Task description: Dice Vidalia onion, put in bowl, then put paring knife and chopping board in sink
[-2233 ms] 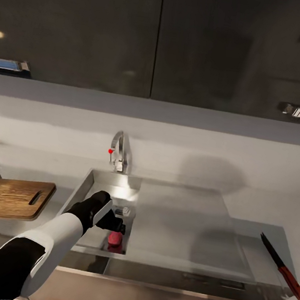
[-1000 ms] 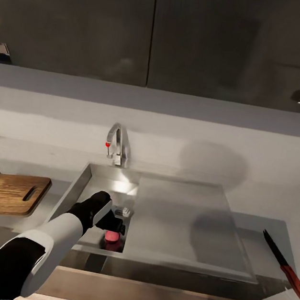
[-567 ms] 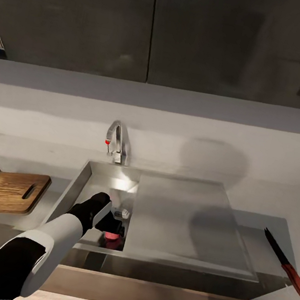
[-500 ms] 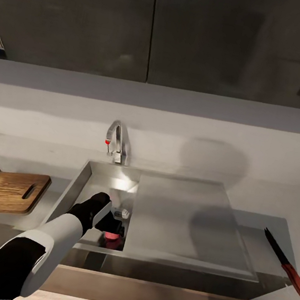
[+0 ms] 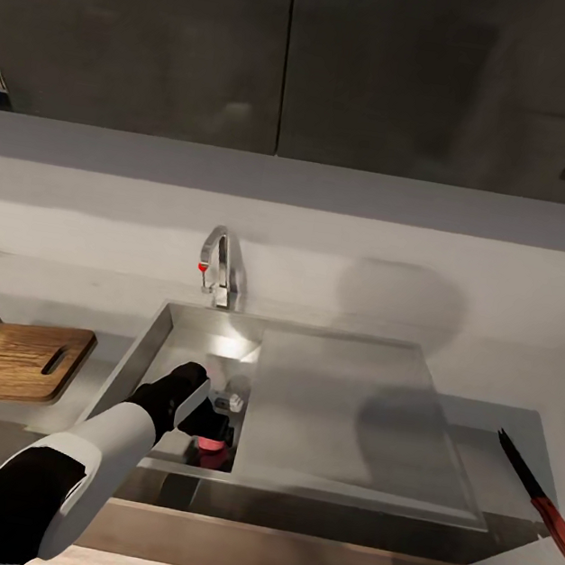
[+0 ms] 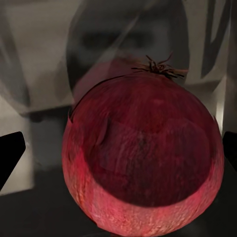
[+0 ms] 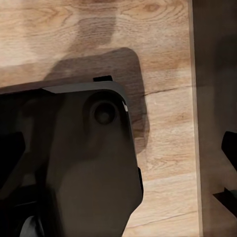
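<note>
The Vidalia onion (image 5: 214,443) was sat low in the sink (image 5: 156,342) at its near wall, bracketed by the left gripper (image 5: 216,425), whose fingertips were spread either side of it with gaps showing, so nothing was clamped yet. Compared to a second back, the gripper had stayed put around it, so the grab looked about ready. Right gripper's fingers were seen spread apart over wooden flooring.

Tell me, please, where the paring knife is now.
In the head view the paring knife lies on the countertop at the far right, beside the sink's drainboard, far from the left gripper at the onion.
</note>
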Motion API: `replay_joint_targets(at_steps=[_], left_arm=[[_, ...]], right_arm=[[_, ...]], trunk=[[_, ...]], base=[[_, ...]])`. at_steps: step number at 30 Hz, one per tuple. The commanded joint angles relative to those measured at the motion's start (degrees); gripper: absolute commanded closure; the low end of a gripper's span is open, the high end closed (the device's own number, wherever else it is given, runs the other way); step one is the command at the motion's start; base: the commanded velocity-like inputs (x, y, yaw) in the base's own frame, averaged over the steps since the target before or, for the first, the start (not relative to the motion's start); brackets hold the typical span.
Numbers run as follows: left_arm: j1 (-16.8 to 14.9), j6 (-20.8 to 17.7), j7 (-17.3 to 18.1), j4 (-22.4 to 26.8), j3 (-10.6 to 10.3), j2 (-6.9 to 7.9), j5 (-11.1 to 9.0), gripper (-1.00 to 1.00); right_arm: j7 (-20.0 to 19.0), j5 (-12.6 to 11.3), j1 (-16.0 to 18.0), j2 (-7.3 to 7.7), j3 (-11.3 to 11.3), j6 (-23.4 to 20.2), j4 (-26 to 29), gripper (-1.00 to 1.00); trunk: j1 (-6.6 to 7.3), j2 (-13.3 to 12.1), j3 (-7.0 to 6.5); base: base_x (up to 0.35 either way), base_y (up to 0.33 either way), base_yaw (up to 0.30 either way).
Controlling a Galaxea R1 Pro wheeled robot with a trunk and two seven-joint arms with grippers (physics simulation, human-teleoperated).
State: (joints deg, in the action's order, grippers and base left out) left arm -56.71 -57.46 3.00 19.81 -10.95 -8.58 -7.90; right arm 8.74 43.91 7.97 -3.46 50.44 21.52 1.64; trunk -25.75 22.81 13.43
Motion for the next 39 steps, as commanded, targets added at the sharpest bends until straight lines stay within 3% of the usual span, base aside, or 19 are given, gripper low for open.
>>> replay_joint_targets(at_steps=[1, 39], left_arm=[[-0.04, -0.2, -0.06, 0.05, -0.48, 0.06, -0.45, -1.0], [-0.05, -0.2, 0.05, -0.04, -0.48, 0.06, -0.45, -1.0]], right_arm=[[0.31, 0.59, 0.03, -0.03, 0.36, 0.1, -0.03, -1.0], [0.31, 0.57, 0.03, -0.01, 0.36, 0.1, -0.06, -1.0]], trunk=[[-0.03, 0.11, 0.11], [-0.03, 0.11, 0.11]], base=[[0.0, 0.0, 0.0], [0.0, 0.0, 0.0]])
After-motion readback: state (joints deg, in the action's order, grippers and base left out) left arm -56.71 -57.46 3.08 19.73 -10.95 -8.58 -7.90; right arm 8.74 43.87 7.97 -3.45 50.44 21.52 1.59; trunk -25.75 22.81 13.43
